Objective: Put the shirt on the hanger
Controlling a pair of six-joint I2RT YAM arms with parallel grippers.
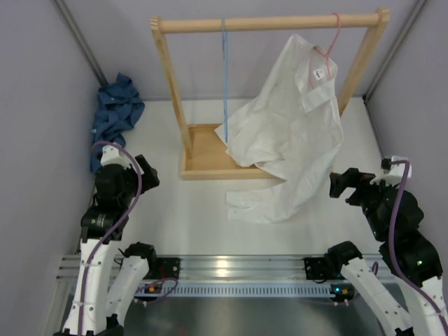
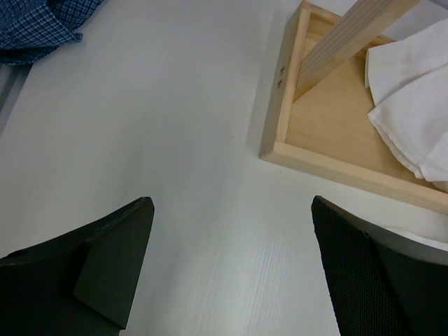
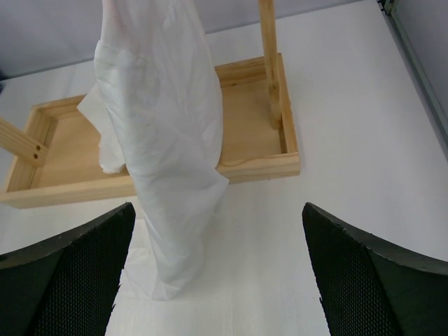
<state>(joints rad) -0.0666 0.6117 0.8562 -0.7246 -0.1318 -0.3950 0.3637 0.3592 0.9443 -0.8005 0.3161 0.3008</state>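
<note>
Your left arm stands folded at 8 o'clock on the table [image 1: 210,217]. Its wrist leans forward, and the left gripper [image 1: 148,173] points toward about 1 o'clock. Its jaws are spread wide with nothing between them; the left wrist view shows only bare tabletop in the gap.

Your right arm mirrors it at 4 o'clock, elbow bent, with the right gripper [image 1: 343,183] aimed toward 10 o'clock. It is also fully spread and holds nothing. It faces the lower hem of the white shirt [image 1: 294,133] without touching it.

The shirt [image 1: 115,112] lies crumpled against the wall at 10 o'clock, just beyond your left gripper and apart from it. A corner of it shows at the top left of the left wrist view.

The hanger [image 1: 225,77] hangs from the top rail of the wooden rack [image 1: 269,23] at 12 o'clock. It is seen edge-on as a thin blue line, so its hook is hard to make out. At 1 o'clock on the same rail, the pink hanger [image 1: 334,35] carries the white shirt. That shirt drapes over the rack's base tray and onto the table.
</note>
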